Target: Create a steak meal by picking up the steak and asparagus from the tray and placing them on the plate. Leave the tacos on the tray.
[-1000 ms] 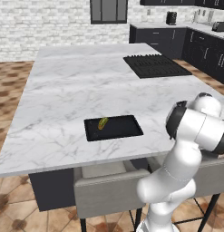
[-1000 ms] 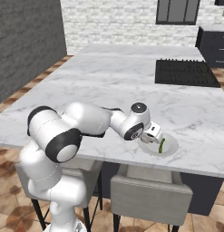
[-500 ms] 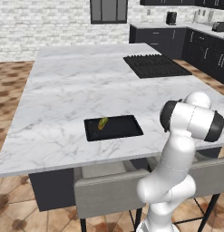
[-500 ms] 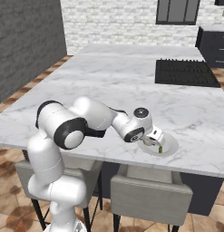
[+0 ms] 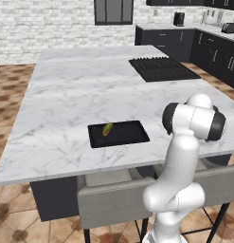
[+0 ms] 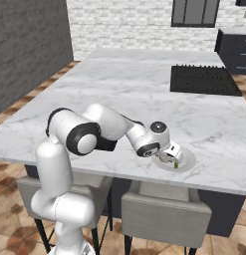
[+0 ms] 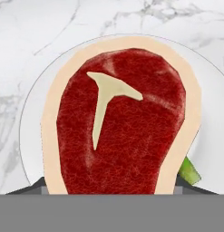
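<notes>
- No brand, label or readable writing shows on any surface.
- The red raw steak with a pale fat rim and a whitish T-shaped bone mark [image 7: 122,131] is held in the gripper just above the round white plate [image 7: 212,136], covering most of it in the hand view.
- A short piece of the thin green asparagus stalk [image 7: 189,171] pokes out from under the steak's edge at about 4 o'clock, resting on the plate.
- The two-finger gripper [image 6: 170,156] sits low over the plate [image 6: 188,160] near the front edge of the white marble bench [image 6: 144,89]; a green speck [image 6: 177,164] shows at its tip. Whether the fingers are spread or closed I cannot tell, since the steak hides their tips in the hand view.
- The flat black rectangular tray [image 5: 123,138] lies well apart from the plate on the bench, with the small yellow-green folded taco [image 5: 107,129] resting in its 10 o'clock part.
- A black ridged stovetop [image 5: 162,69] is set into the far side of the bench.
- Grey chairs [image 5: 113,199] stand tucked against the bench's near side, beside the arm's base.
</notes>
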